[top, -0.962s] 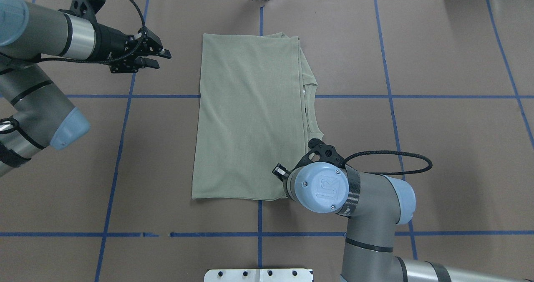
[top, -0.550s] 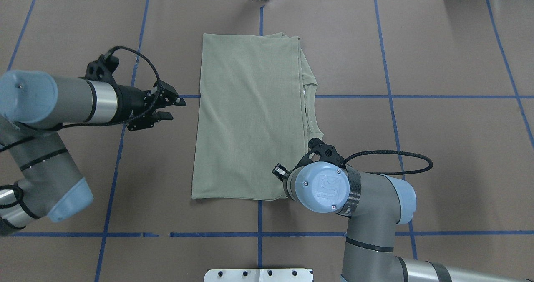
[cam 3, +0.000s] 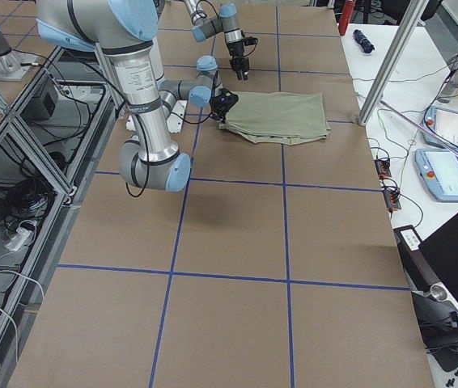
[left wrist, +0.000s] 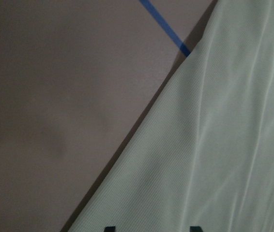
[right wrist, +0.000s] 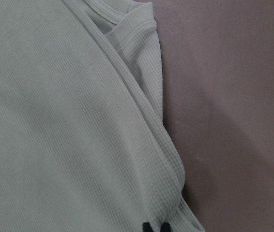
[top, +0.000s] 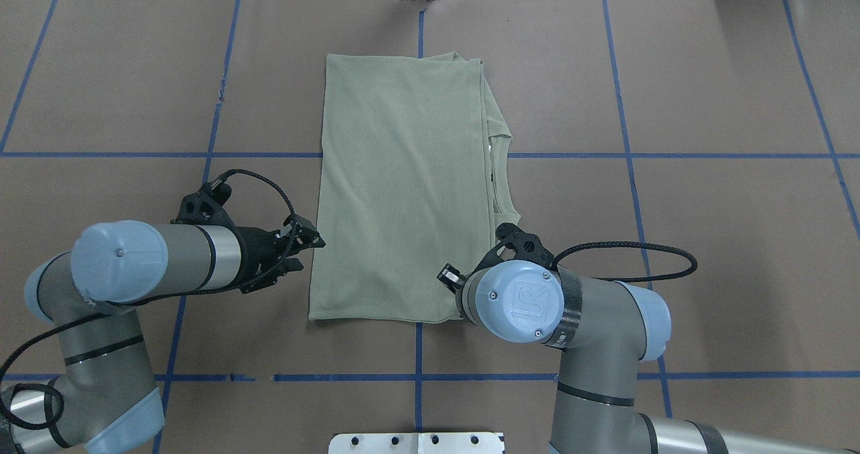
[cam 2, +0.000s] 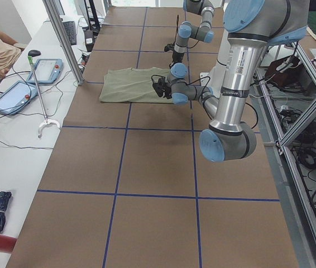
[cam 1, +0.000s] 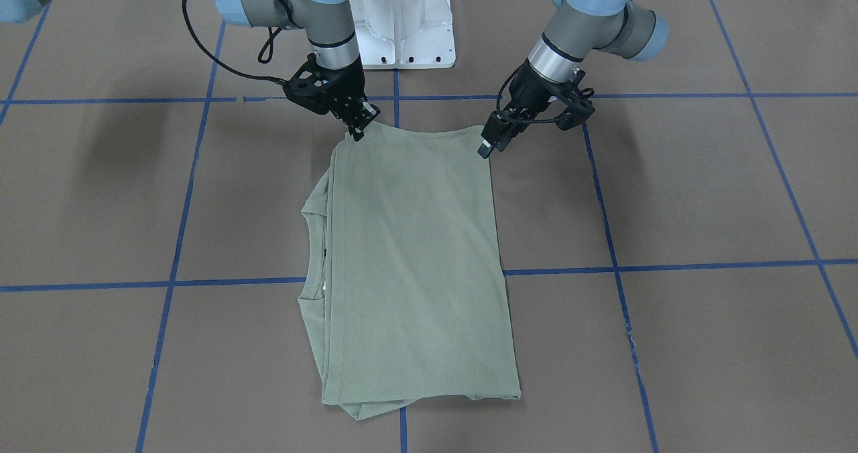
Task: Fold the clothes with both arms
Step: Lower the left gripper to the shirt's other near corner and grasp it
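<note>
the sage-green shirt (top: 403, 192) lies folded lengthwise in the middle of the table (top: 705, 239). seen from overhead, the right gripper (cam 1: 357, 131) pinches its 5 o'clock corner, fingers pressed together. the left gripper (top: 308, 252) is about half open at its 7 o'clock edge.

I see both arms as grey-silver tubes w/ light-blue joint caps: L arm (top: 154, 262), R arm (top: 591, 313). R cap (top: 517, 301) has a raised UR logo, screws at 9, 1, 5 o'clock. L gripper (top: 306, 253) and R gripper (cam 1: 358, 131) are black. Braided black cable (top: 645, 244) per wrist. White base (cam 1: 402, 24).
</note>
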`<state>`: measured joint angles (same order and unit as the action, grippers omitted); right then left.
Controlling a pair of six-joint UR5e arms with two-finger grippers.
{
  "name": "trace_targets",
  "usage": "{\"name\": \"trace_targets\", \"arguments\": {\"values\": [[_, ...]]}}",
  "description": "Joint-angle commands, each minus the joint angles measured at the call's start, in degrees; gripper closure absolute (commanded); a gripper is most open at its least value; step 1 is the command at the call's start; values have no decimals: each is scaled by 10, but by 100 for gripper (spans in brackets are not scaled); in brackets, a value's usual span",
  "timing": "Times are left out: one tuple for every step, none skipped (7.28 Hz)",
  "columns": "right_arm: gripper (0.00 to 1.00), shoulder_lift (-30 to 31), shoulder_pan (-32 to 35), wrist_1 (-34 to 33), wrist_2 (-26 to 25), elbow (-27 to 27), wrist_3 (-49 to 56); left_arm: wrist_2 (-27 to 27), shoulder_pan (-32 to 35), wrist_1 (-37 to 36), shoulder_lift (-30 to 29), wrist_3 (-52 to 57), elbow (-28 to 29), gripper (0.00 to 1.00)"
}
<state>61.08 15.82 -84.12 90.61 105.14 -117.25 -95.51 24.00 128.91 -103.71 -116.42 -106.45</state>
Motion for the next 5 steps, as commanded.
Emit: {"name": "trace_targets", "arguments": {"values": [[100,0,0,0,0,0,0,32,-41,-36,2,-2,0,40],[100,0,0,0,0,1,0,32,-44,-40,2,-2,0,40],[100,0,0,0,0,1,0,32,-52,-45,2,-3,0,40],[100,-1,0,0,0,1,0,32,-55,-58,1,-3,-1,40],[100,0,0,0,0,1,0,32,-59,-58,1,-2,-1,40]]}}
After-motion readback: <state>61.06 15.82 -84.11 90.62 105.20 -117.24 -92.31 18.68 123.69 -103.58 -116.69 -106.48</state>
